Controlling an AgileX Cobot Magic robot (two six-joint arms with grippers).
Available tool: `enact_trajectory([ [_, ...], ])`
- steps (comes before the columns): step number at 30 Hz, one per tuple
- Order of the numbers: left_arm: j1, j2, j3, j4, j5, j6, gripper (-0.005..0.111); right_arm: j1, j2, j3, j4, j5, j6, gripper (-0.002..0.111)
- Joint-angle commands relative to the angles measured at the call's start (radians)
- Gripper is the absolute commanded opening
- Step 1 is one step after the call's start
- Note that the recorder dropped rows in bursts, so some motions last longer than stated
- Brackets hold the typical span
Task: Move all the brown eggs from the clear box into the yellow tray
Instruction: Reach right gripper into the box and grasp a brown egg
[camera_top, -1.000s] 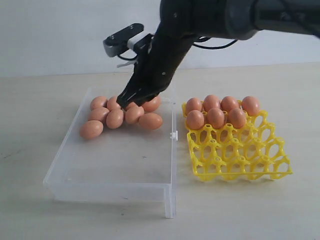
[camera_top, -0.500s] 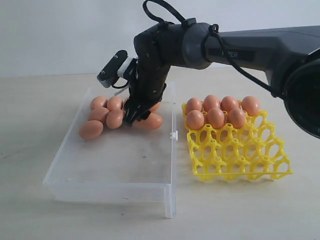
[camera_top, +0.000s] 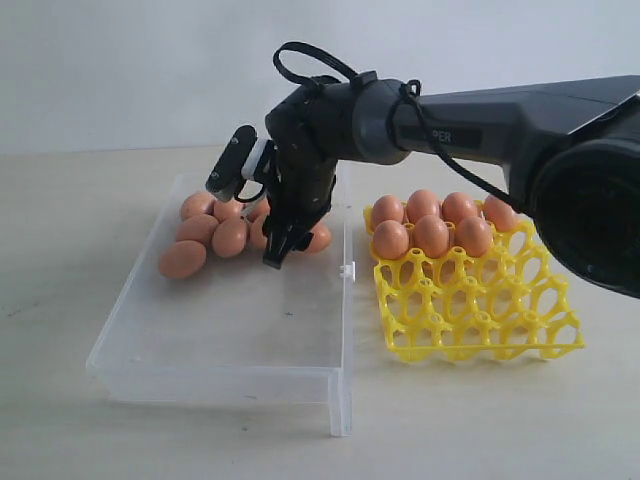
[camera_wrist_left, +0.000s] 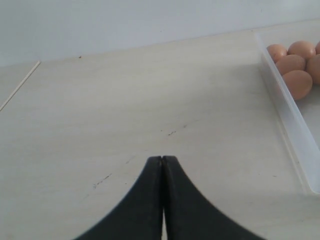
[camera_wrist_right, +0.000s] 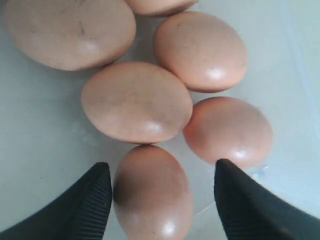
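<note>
— Over far end of clear box (camera_top: 222, 384), R gripper (camera_top: 275, 255): pointing down, jaws spread wide, gripping nothing.
— Anything btw the fingers?
— One brown egg (camera_wrist_right: 152, 195), lying on box floor btw the two pads, not clamped. Neighbour eggs (camera_wrist_right: 136, 102) crowded right against it, tightly packed.
— Rest of the brown eggs (camera_top: 230, 237)?
— Bunched at far end of box, a few hidden behind R arm (camera_top: 330, 110), so no exact count.
— Yellow tray (camera_top: 480, 310)?
— Just right of box, on table (camera_top: 60, 300). Seven eggs (camera_top: 432, 235) seated in far two rows of cups.
— L gripper (camera_wrist_left: 162, 161)?
— Jaws pressed together, high over table, left of box wall, well apart from eggs.
</note>
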Motion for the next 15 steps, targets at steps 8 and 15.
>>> enact_trajectory([
  [8, -0.006, 0.001, -0.004, -0.002, -0.009, -0.005, 0.0, 0.0, 0.08, -0.01, 0.014, -0.014, 0.058, 0.057],
  [15, -0.006, 0.001, -0.004, -0.002, -0.009, -0.005, 0.0, 0.0, 0.083, -0.01, 0.064, 0.019, 0.053, 0.001],
])
